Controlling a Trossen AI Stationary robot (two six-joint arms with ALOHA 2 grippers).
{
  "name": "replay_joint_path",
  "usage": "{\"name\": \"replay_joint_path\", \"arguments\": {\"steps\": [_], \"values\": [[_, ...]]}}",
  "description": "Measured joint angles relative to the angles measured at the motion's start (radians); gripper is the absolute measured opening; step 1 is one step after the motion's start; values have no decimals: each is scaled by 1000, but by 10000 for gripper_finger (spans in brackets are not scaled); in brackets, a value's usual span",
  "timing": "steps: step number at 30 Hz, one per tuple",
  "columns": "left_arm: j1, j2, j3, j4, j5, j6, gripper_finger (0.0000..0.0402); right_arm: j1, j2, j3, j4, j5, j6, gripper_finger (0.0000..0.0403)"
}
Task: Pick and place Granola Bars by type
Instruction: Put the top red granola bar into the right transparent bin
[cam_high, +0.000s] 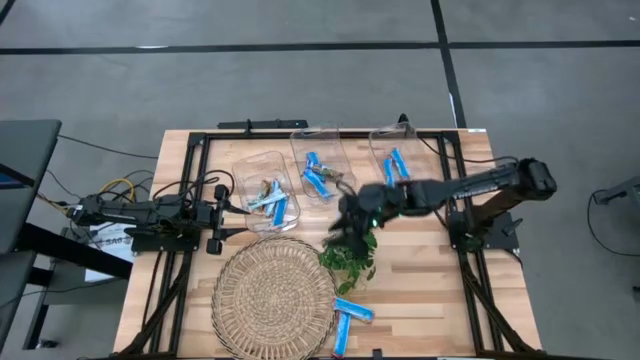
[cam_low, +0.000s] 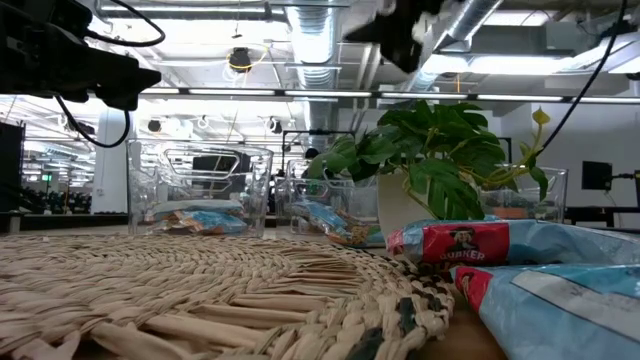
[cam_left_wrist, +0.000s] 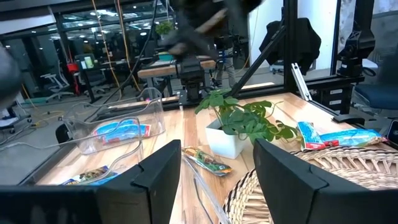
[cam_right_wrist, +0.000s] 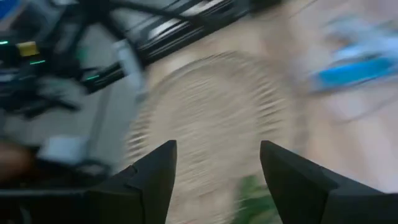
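Bars first: your blue-wrapped granola bars lie sorted in three clear plastic bins along the table's far side, and two more blue bars rest at the near right edge of the round woven wicker mat. Right gripper hangs above the small green potted plant — fingers spread wide, nothing between them (its wrist view is blurred). Left gripper waits at the table's left side beside the nearest bin, fingers apart and holding nothing.
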Motion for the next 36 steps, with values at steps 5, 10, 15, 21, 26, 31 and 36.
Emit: {"name": "replay_joint_path", "arguments": {"steps": [5, 10, 15, 21, 26, 31, 36], "values": [[0, 0, 0, 0, 0, -5, 196, 143, 9, 0, 6, -42, 177, 223], [0, 0, 0, 0, 0, 1, 196, 250, 37, 0, 0, -41, 342, 223], [0, 0, 0, 0, 0, -1, 196, 331, 95, 1, -12, -36, 473, 220], [0, 0, 0, 0, 0, -3, 196, 392, 199, -2, -1, -36, 587, 212], [0, 0, 0, 0, 0, 3, 196, 424, 264, -3, -44, -20, 631, 201], [0, 0, 0, 0, 0, -1, 196, 451, 317, -1, -71, -3, 624, 187], [0, 0, 0, 0, 0, -6, 196, 462, 344, -1, -100, 13, 613, 177]]}}
